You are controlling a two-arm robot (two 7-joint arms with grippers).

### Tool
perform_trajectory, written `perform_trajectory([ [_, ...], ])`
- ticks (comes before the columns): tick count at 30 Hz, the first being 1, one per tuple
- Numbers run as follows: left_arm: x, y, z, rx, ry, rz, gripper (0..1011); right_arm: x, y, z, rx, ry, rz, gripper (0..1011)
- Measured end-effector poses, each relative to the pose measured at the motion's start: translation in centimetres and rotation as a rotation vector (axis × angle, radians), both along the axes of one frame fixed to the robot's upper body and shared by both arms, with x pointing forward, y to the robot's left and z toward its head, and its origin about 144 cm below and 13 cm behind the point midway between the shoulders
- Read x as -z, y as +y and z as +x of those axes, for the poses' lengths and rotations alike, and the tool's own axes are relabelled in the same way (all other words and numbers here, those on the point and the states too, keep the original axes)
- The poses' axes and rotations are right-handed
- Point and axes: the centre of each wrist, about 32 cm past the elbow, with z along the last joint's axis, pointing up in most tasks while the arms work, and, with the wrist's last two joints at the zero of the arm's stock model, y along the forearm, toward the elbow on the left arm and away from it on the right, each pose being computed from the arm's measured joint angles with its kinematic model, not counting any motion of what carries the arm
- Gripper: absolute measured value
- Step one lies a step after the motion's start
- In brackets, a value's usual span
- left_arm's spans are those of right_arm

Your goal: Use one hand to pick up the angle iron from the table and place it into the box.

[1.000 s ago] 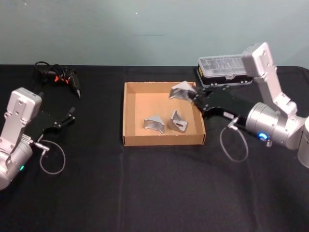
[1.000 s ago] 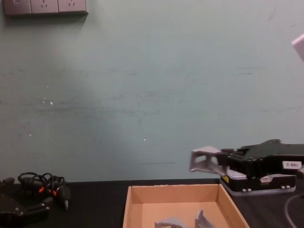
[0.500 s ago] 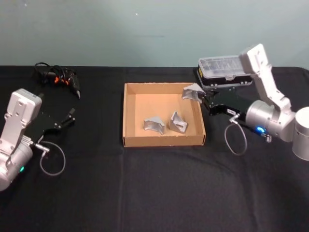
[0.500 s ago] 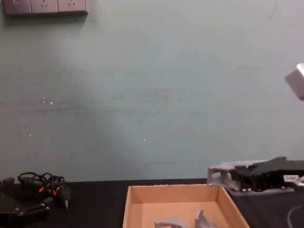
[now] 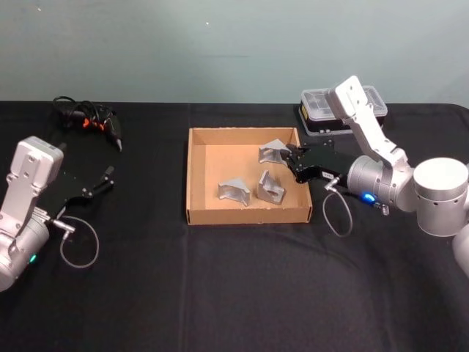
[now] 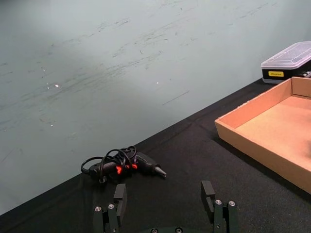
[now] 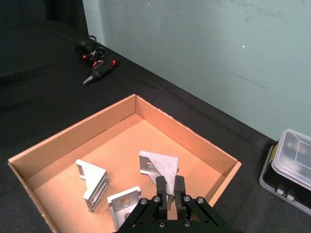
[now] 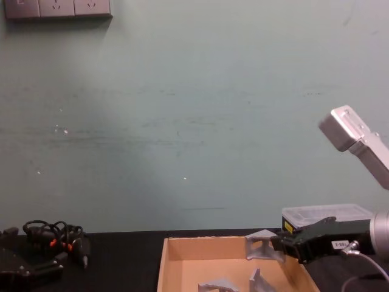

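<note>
Placement stage, judged from the layout. Right gripper (image 5: 288, 159) reaches in from the right of the head frame across the right wall of the box (image 5: 195, 176), its fingers clamped narrowly on one flange of the held angle iron (image 5: 272, 152). In the right wrist view the held piece (image 7: 160, 168) projects straight ahead of the fingertips (image 7: 173, 187), its triangular web roughly flat and its long axis in line with the gripper's reach; it sits over the box floor near the far right corner. Whether its lower edge already touches the cardboard cannot be told; in the chest view (image 8: 262, 244) it shows about level with the box rim. Two other angle irons (image 5: 234, 190) (image 5: 270, 187) lie on the box floor just nearer the front wall, apart from the held one. The deciding relation is vertical: the piece lies inside the walls, so release probably needs only a short descent and opening.

Left gripper (image 6: 165, 204) stays parked above the black worktop (image 5: 234, 293) at the left of the head frame, fingers spread wide and empty, well apart from the box. A plastic case (image 5: 322, 110) stands behind the right arm.
</note>
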Motion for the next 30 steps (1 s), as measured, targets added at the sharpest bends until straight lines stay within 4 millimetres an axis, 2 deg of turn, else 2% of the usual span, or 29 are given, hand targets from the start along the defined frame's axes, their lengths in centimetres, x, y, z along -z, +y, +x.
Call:
perform_trajectory([
  [11,0.0,0.0,0.0,0.000,0.000,0.000,1000,0.6,0.3,1.3,0.018,0.020,-0.025,103],
  [25,0.0,0.0,0.0,0.000,0.000,0.000,1000,1.0,0.9,2.0,0.005,0.037,-0.071,103],
  [30,0.0,0.0,0.0,0.000,0.000,0.000,1000,1.2,1.0,2.0,0.003,0.037,-0.078,190],
])
